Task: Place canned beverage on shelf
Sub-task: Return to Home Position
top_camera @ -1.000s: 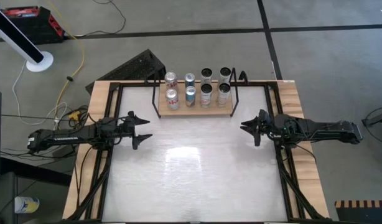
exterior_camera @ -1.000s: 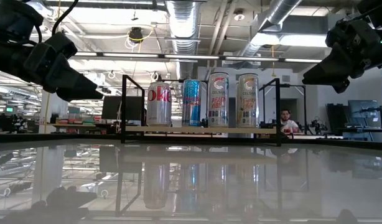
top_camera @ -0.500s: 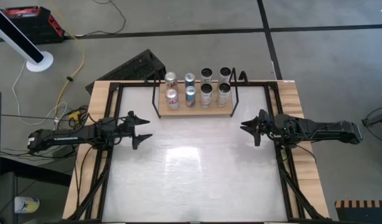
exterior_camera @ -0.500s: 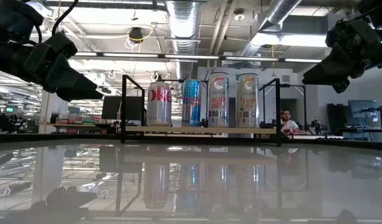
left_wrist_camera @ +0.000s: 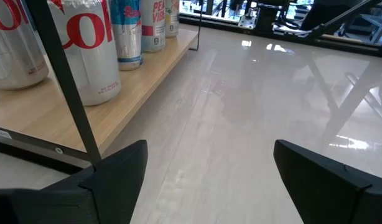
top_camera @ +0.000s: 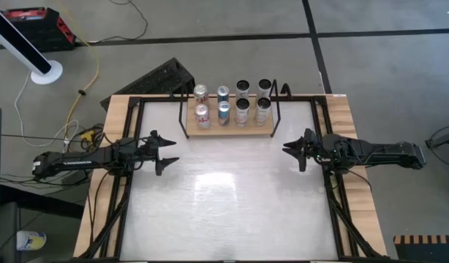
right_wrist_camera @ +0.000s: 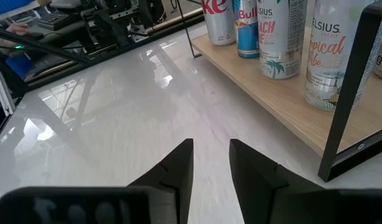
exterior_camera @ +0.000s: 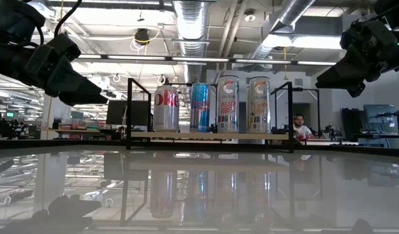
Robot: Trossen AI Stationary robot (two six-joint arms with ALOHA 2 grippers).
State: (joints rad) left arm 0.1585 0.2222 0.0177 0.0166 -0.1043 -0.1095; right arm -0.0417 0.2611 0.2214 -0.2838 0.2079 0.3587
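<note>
8 cans (top_camera: 223, 111) stand in 2 rows of 4 on the shelf (top_camera: 232, 131) at the far side of the table (top_camera: 232, 212). Left gripper (top_camera: 172, 150) hovers near the table's left edge, fingers wide apart and empty. Right gripper (top_camera: 287, 149) hovers near the right edge, fingers narrowly parted, holding nothing.

An open-plan robotics lab is showing: bare ducts (exterior_camera: 188, 26) and strip lights (exterior_camera: 206, 60) are running overhead, a person (exterior_camera: 299, 125) is sitting among monitors (exterior_camera: 383, 116), and cables (top_camera: 95, 62) are trailing across the concrete floor (top_camera: 385, 73).
</note>
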